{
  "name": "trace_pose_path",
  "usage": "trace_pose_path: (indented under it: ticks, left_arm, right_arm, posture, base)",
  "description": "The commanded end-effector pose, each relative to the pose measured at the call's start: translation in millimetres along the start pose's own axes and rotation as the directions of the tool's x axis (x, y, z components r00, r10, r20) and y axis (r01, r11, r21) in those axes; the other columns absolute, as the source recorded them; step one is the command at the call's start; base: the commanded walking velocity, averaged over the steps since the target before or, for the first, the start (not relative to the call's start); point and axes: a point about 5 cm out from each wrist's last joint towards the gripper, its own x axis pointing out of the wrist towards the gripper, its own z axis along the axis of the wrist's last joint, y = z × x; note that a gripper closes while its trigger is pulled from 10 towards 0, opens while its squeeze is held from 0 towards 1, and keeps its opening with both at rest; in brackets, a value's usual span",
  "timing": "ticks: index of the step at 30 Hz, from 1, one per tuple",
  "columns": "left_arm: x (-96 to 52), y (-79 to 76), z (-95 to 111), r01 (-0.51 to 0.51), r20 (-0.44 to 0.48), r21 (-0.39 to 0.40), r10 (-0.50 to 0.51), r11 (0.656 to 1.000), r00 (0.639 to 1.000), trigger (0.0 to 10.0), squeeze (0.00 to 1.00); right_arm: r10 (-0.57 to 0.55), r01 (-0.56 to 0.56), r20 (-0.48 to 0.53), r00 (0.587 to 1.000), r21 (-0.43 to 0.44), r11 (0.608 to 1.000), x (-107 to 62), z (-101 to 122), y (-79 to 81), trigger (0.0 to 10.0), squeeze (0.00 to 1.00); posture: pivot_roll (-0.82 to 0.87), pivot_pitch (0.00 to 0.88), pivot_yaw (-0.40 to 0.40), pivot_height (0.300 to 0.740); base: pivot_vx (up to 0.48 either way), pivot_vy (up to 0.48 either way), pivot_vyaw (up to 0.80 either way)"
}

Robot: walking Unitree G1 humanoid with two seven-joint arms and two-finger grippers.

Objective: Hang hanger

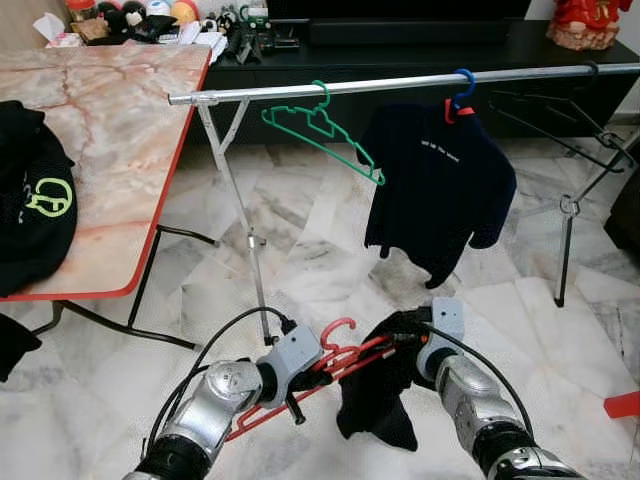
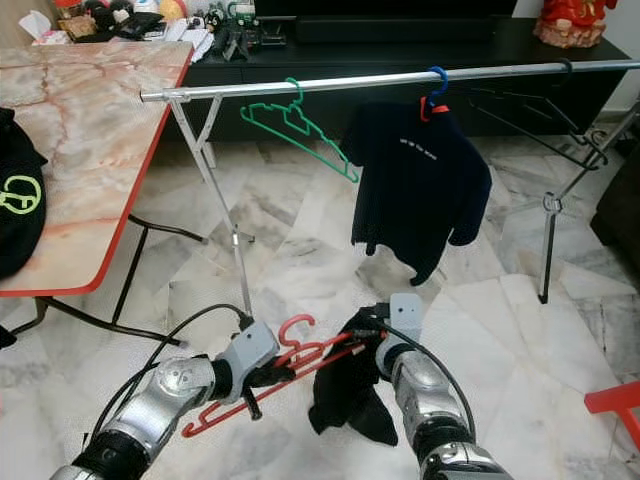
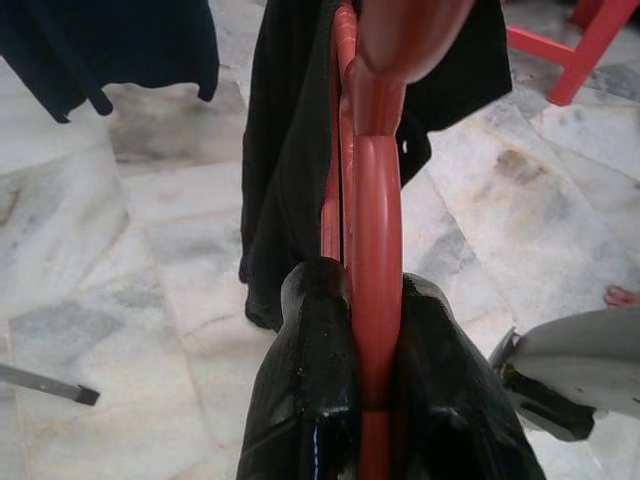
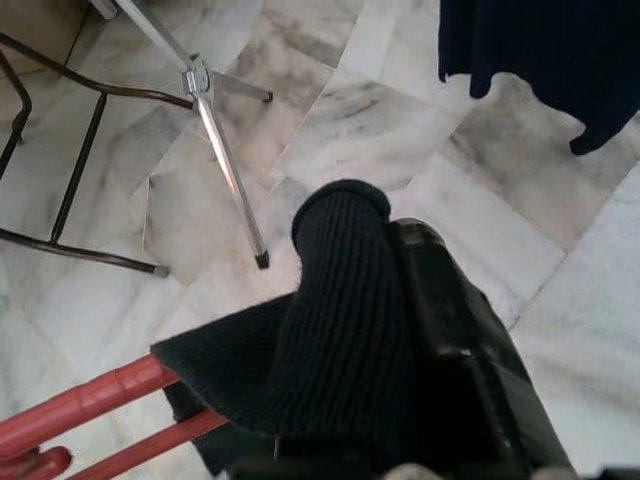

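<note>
So at this point the red plastic hanger (image 1: 330, 365) sat low in front of the robot, well below the silver clothes rail (image 1: 400, 84), with a black garment (image 1: 380, 400) draped off its right end and sagging toward the marble floor (image 1: 320, 260). The left end effector (image 1: 300, 385) was clamped on the hanger's bar near the hook, and in the left wrist view you could see both black fingers (image 3: 310, 400) squeezing the red bar between them. The right end effector (image 2: 372, 335) was pinched on a fold of the knit fabric at the hanger's other end, fingers closed on cloth rather than plastic as far as I could tell. My read: the hanger looked light and stiff but a bit smooth, so it could twist in the grip, while the garment was floppy and would shift its weight to one side and maybe slide off. I'd have kept hold close to the hook so it could be aimed between the green hanger (image 1: 325, 135) and the dark shirt on the blue hanger (image 1: 440, 190). The marble-topped surface (image 1: 110, 150) stood off to the left.
</note>
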Motion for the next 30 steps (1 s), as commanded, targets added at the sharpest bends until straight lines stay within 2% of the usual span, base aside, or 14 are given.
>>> trace_pose_path:
  ticks: [1, 5, 6, 12, 13, 15, 17, 20, 21, 22, 23, 25, 28, 30]
  left_arm:
    - [-1.8, 5.2, -2.0, -0.036, -0.015, 0.014, 0.036, 0.999, 0.999, 10.0, 0.00]
    - [-1.6, 5.1, -1.7, -0.030, -0.003, 0.001, 0.030, 1.000, 1.000, 10.0, 0.00]
    - [-1.4, 4.8, -1.4, -0.024, 0.003, -0.011, 0.024, 1.000, 1.000, 10.0, 0.00]
    - [-1.3, 6.9, -1.4, -0.031, 0.008, -0.017, 0.032, 0.999, 0.999, 10.0, 0.00]
    - [-1.3, 6.9, -1.4, -0.031, 0.008, -0.017, 0.032, 0.999, 0.999, 10.0, 0.00]
    - [-1.3, 8.3, -0.4, -0.038, 0.011, -0.013, 0.039, 0.999, 0.999, 10.0, 0.00]
    - [0.3, 7.5, 0.2, -0.038, 0.011, -0.013, 0.038, 0.999, 0.999, 10.0, 0.00]
    - [1.1, 6.9, 0.8, -0.034, 0.013, -0.013, 0.034, 0.999, 0.999, 10.0, 0.00]
    - [1.1, 7.3, 1.0, -0.036, 0.013, -0.015, 0.036, 0.999, 0.999, 10.0, 0.00]
    - [1.1, 7.3, 1.0, -0.036, 0.013, -0.015, 0.036, 0.999, 0.999, 10.0, 0.00]
    - [1.1, 7.5, 1.2, -0.037, 0.015, -0.017, 0.037, 0.999, 0.999, 10.0, 0.00]
    - [1.1, 7.4, 1.3, -0.037, 0.016, -0.017, 0.037, 0.999, 0.999, 10.0, 0.00]
    - [1.1, 7.6, 1.1, -0.041, 0.017, -0.016, 0.041, 0.999, 0.999, 10.0, 0.00]
    - [1.6, 8.1, 2.6, -0.049, 0.026, -0.018, 0.050, 0.999, 0.998, 10.0, 0.00]
  right_arm:
    - [0.003, -0.003, 0.007, 1.000, 0.008, 1.000, 0.3, 0.2, 3.0, 10.0, 0.00]
    - [0.071, -0.071, 0.025, 0.997, -0.001, 0.998, 0.0, 2.5, 9.1, 10.0, 0.00]
    - [0.127, -0.125, 0.045, 0.991, -0.046, 0.991, 0.0, 6.9, 14.0, 10.0, 0.00]
    - [0.177, -0.171, 0.021, 0.984, -0.175, 0.970, -1.4, 12.5, 14.6, 10.0, 0.00]
    - [0.177, -0.171, 0.021, 0.984, -0.175, 0.970, -1.4, 12.5, 14.6, 10.0, 0.00]
    - [0.166, -0.155, 0.103, 0.981, -0.111, 0.982, -4.9, 37.4, 7.3, 10.0, 0.00]
    - [0.172, -0.163, 0.153, 0.973, -0.071, 0.984, -9.0, 49.1, 9.5, 10.0, 0.00]
    - [0.185, -0.187, 0.179, 0.966, -0.008, 0.982, -12.4, 55.5, 13.5, 10.0, 0.00]
    - [0.218, -0.226, 0.217, 0.952, 0.010, 0.974, -17.6, 66.1, 23.0, 10.0, 0.00]
    - [0.218, -0.226, 0.217, 0.952, 0.010, 0.974, -17.6, 66.1, 23.0, 10.0, 0.00]
    - [0.284, -0.290, 0.263, 0.922, -0.015, 0.957, -26.5, 78.2, 36.7, 10.0, 0.00]
    - [0.329, -0.335, 0.298, 0.896, -0.033, 0.942, -34.1, 85.2, 44.6, 10.0, 0.00]
    - [0.316, -0.302, 0.264, 0.912, -0.094, 0.949, -36.0, 78.7, 39.8, 10.0, 0.00]
    - [0.186, -0.177, 0.161, 0.969, -0.069, 0.982, -29.9, 56.5, 17.1, 10.0, 0.00]
  posture:
    - [-0.05, 0.181, 0.022, 0.740]
    - [-0.06, 0.182, 0.024, 0.740]
    - [-0.06, 0.181, 0.024, 0.740]
    - [-0.06, 0.183, 0.025, 0.740]
    - [-0.06, 0.183, 0.025, 0.740]
    - [-0.07, 0.187, 0.025, 0.740]
    - [-0.07, 0.190, 0.027, 0.740]
    - [-0.07, 0.194, 0.031, 0.740]
    - [-0.08, 0.200, 0.037, 0.740]
    - [-0.08, 0.200, 0.037, 0.740]
    - [-0.08, 0.199, 0.035, 0.740]
    - [-0.08, 0.201, 0.034, 0.740]
    - [-0.08, 0.202, 0.032, 0.740]
    - [-0.08, 0.202, 0.030, 0.740]
  base:
    - [0.000, 0.000, 0.00]
    - [0.000, 0.000, 0.00]
    - [0.000, 0.000, 0.00]
    - [0.000, 0.000, 0.00]
    - [0.000, 0.000, 0.00]
    - [0.000, 0.000, 0.00]
    - [0.000, 0.000, 0.00]
    - [0.000, 0.000, 0.00]
    - [0.000, 0.000, 0.00]
    - [0.000, 0.000, 0.00]
    - [0.000, 0.000, 0.00]
    - [0.000, 0.000, 0.00]
    - [0.000, 0.000, 0.00]
    - [0.000, 0.000, 0.00]
